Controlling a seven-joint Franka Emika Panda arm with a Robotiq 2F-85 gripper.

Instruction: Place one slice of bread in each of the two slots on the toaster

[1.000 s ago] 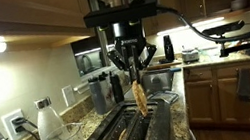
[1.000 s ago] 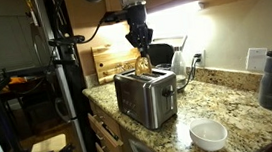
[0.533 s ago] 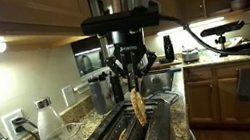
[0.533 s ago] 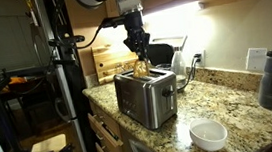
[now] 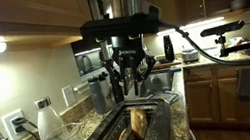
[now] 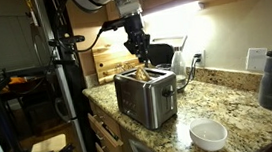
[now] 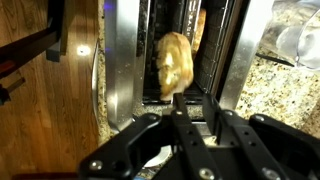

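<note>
Wrist view is looking straight down on the toaster (image 7: pixel 122 60), whose steel top is running up the picture. A tan slice of bread (image 7: pixel 172 62) is sitting in the left one of the two slots (image 7: pixel 163 20), and a second slice (image 7: pixel 200 28) is showing in the slot just to its right. The gripper (image 7: pixel 178 102) is hanging at the bottom edge above them, its fingers parted only narrowly and gripping nothing (the bread is lying clear below the tips).

In an exterior view, a glass bottle (image 5: pixel 47 123) is standing left of the toaster, and the tan slice is poking up out of the metal top beneath the gripper.

In an exterior view, the toaster is sitting at the left end of the granite countertop (image 6: pixel 234 105), a white bowl (image 6: pixel 209 134) is resting near the front edge, and a dark bottle (image 6: pixel 269 77) is standing at the right end.
</note>
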